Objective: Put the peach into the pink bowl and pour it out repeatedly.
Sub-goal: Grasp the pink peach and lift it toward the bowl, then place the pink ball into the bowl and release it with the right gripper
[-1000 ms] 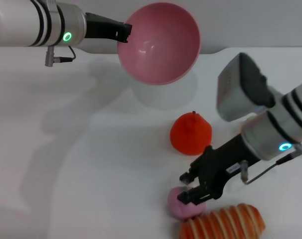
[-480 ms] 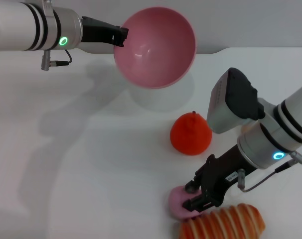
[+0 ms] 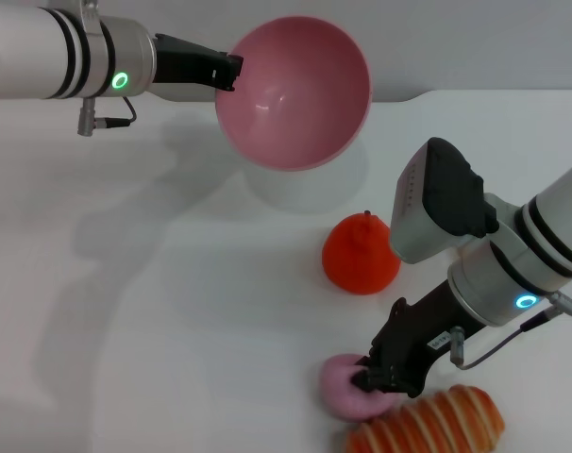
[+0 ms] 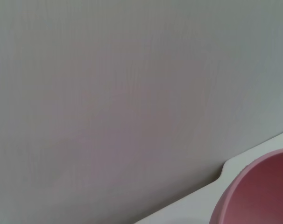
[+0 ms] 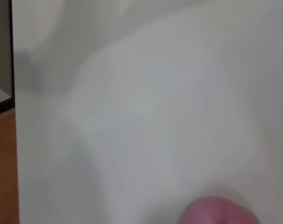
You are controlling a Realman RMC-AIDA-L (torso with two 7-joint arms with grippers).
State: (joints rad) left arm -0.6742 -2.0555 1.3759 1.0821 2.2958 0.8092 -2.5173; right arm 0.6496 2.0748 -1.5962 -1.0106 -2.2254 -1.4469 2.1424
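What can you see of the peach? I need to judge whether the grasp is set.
The peach is a small, pale pink, rounded, smooth toy fruit lying on the white table at the near edge. The right tool is down on its right side, covering part of it. A striped orange bread toy lies close beside it. Whether the tool has closed cannot be told.

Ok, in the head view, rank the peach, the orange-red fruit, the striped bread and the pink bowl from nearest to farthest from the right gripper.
1. peach, right at the right gripper.
2. striped bread, just beside it at the table's near edge.
3. orange-red fruit, farther back.
4. pink bowl, far back, held up by the left gripper.
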